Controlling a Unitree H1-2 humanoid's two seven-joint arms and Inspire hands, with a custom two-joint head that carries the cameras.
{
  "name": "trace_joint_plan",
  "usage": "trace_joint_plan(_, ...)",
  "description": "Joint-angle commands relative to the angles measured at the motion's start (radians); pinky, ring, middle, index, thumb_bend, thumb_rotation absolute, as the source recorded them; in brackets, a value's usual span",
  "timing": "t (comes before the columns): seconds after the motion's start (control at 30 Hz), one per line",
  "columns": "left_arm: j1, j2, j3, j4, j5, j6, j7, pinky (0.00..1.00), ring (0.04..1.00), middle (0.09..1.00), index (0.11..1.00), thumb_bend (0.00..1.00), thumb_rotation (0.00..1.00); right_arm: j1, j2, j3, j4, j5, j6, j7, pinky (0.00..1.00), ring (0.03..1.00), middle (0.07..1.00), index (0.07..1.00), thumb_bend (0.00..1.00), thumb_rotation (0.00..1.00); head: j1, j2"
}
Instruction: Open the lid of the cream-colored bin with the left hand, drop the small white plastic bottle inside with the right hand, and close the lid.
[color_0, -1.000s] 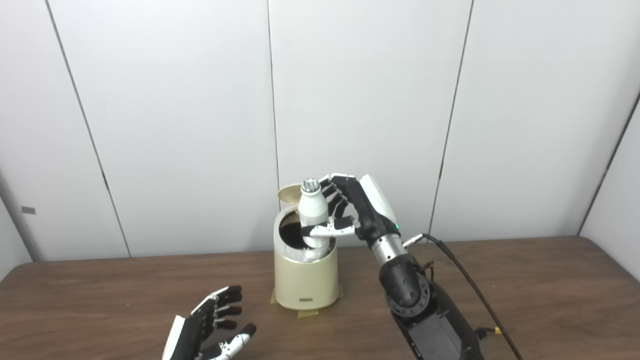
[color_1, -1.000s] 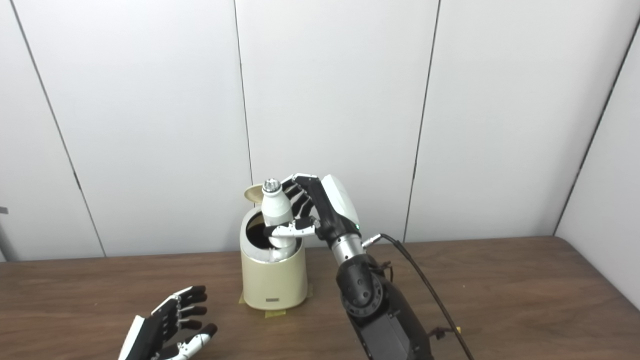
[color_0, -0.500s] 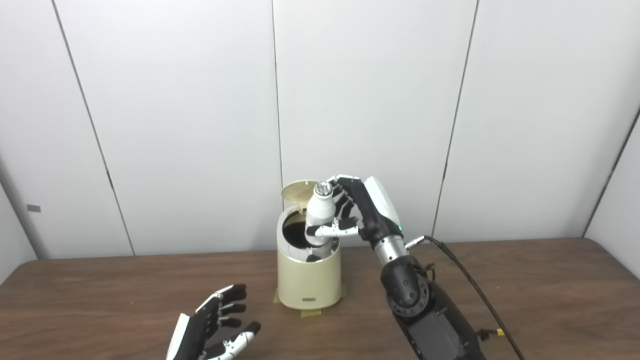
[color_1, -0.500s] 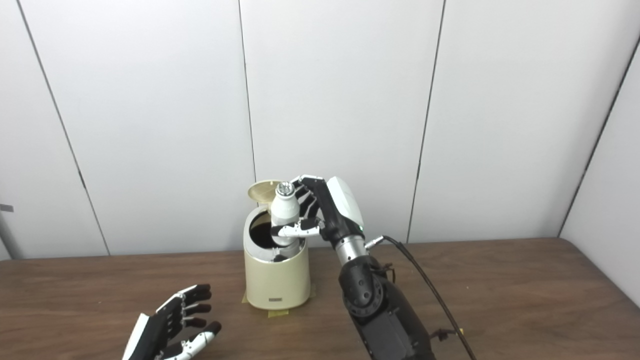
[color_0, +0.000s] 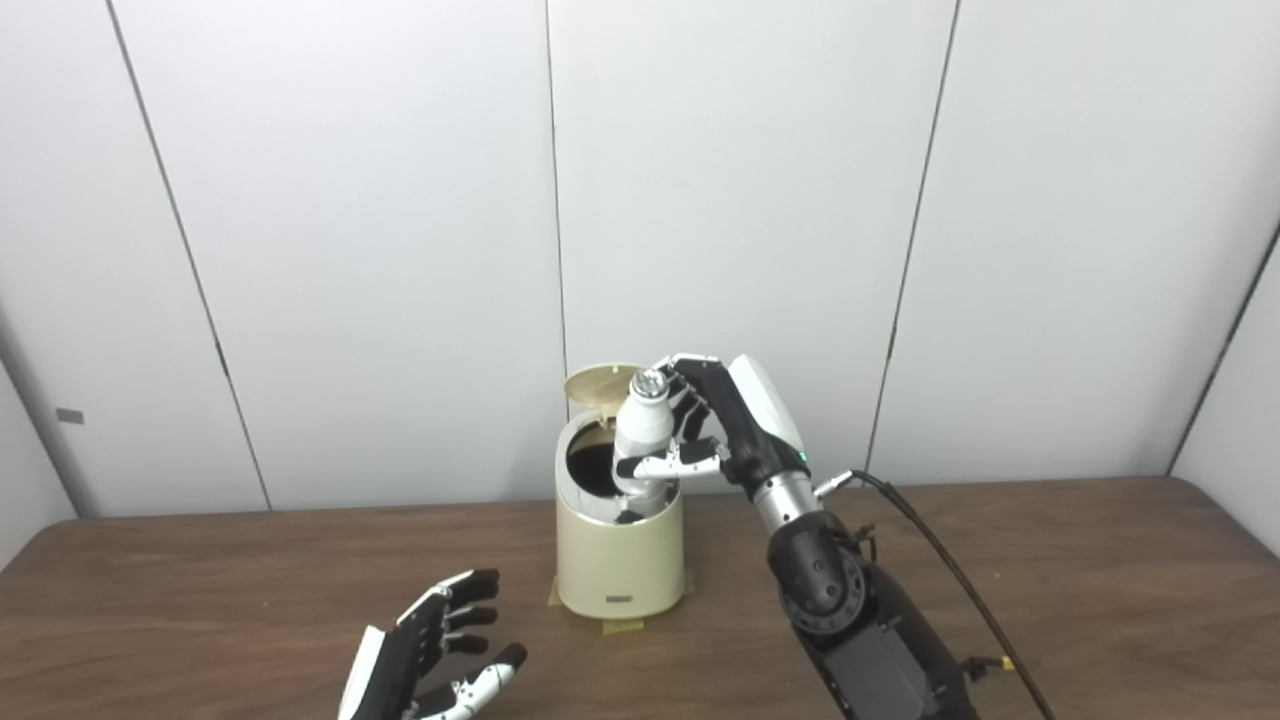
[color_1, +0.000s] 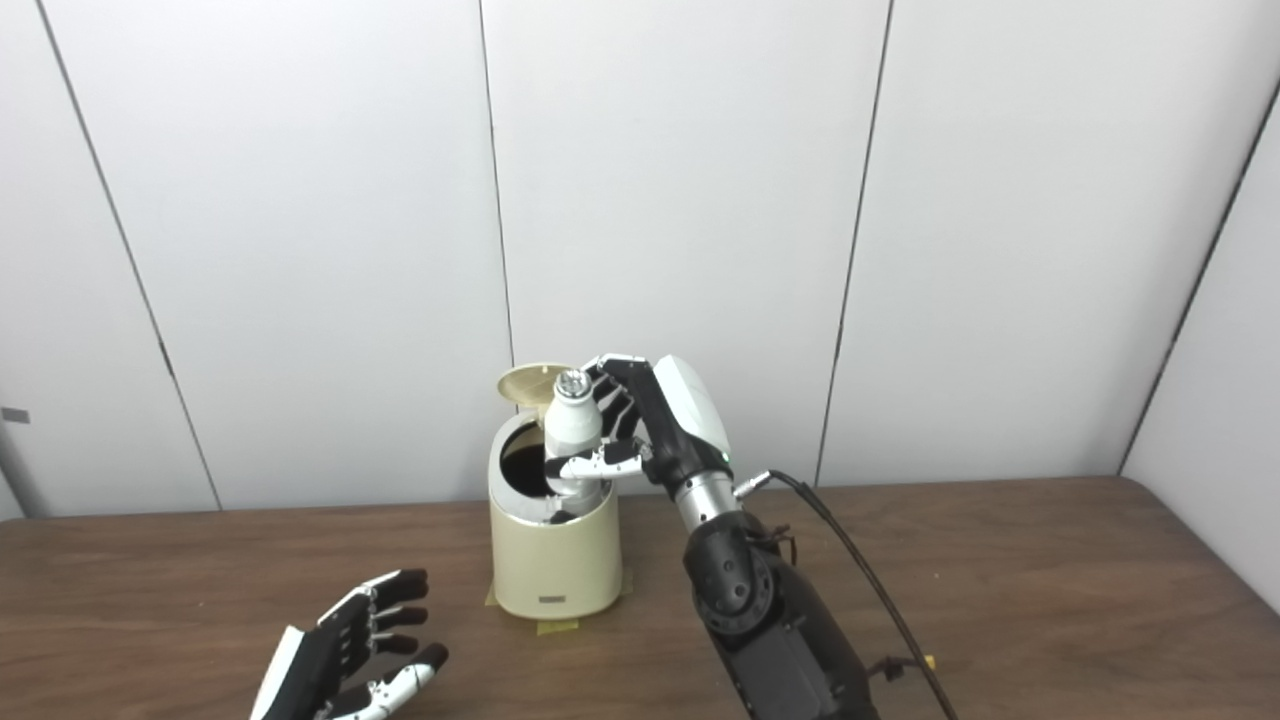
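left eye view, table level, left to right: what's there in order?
left hand, open above the table → cream-colored bin, lid up → right hand holding the white bottle over the bin opening → black cable.

I am looking across a dark brown wooden table (color_0: 1080, 580) whose grain is running left to right. Its far edge is sitting against a white panelled wall (color_0: 740, 200), and thin dark seams are dividing that wall into tall panels. On the far left, a small grey tag (color_0: 70, 415) is showing on the wall above the table. Pieces of yellowish tape (color_0: 622, 626) are lying flat on the tabletop, sticking out toward me. A black cable (color_0: 950, 570) is curving down over the table to the right, and a small yellow connector (color_0: 1003, 663) is lying near its low end.
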Motion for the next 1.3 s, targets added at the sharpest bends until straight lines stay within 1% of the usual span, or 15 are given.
trace_joint_plan(0.0, 0.001, -0.016, -0.012, 0.007, 0.018, -0.027, 0.007, 0.66, 0.748, 0.797, 0.796, 0.59, 0.08, -0.032, -0.017, 0.001, -0.044, 0.004, -0.017, 0.008, 0.31, 0.392, 0.476, 0.532, 0.51, 0.00, 0.000, 0.000)
trace_joint_plan(0.13, 0.000, -0.017, -0.014, 0.012, 0.009, -0.034, 0.003, 0.66, 0.753, 0.800, 0.795, 0.58, 0.06, -0.013, -0.027, 0.011, -0.073, -0.014, 0.023, 0.042, 0.33, 0.400, 0.473, 0.521, 0.52, 0.00, 0.006, 0.004)
trace_joint_plan(0.27, 0.001, -0.019, -0.016, 0.003, 0.017, -0.023, 0.007, 0.67, 0.747, 0.795, 0.796, 0.58, 0.06, 0.001, -0.046, 0.038, -0.085, -0.040, 0.040, 0.063, 0.34, 0.400, 0.475, 0.517, 0.52, 0.00, 0.009, 0.007)
trace_joint_plan(0.53, 0.001, -0.017, -0.019, 0.001, 0.027, -0.021, 0.012, 0.64, 0.739, 0.789, 0.794, 0.58, 0.06, 0.012, -0.055, 0.052, -0.100, -0.054, 0.082, 0.081, 0.28, 0.370, 0.466, 0.542, 0.51, 0.00, 0.011, 0.010)
trace_joint_plan(0.83, 0.000, -0.019, -0.019, 0.001, 0.028, -0.017, 0.007, 0.65, 0.740, 0.793, 0.796, 0.58, 0.08, 0.017, -0.056, 0.059, -0.116, -0.065, 0.106, 0.087, 0.27, 0.370, 0.465, 0.545, 0.51, 0.00, 0.009, 0.012)
trace_joint_plan(1.0, 0.001, -0.021, -0.019, -0.005, 0.027, -0.010, 0.005, 0.65, 0.743, 0.799, 0.796, 0.58, 0.08, 0.015, -0.051, 0.055, -0.121, -0.053, 0.104, 0.081, 0.27, 0.373, 0.467, 0.542, 0.51, 0.00, 0.009, 0.013)
trace_joint_plan(1.17, -0.001, -0.021, -0.020, -0.002, 0.033, -0.011, 0.008, 0.66, 0.741, 0.796, 0.796, 0.58, 0.08, 0.013, -0.049, 0.051, -0.120, -0.046, 0.096, 0.075, 0.31, 0.400, 0.477, 0.528, 0.52, 0.00, 0.010, 0.013)
trace_joint_plan(1.27, -0.002, -0.020, -0.022, -0.001, 0.036, -0.011, 0.008, 0.66, 0.743, 0.797, 0.797, 0.58, 0.08, 0.012, -0.048, 0.051, -0.122, -0.046, 0.102, 0.077, 0.31, 0.394, 0.479, 0.531, 0.51, 0.00, 0.011, 0.015)
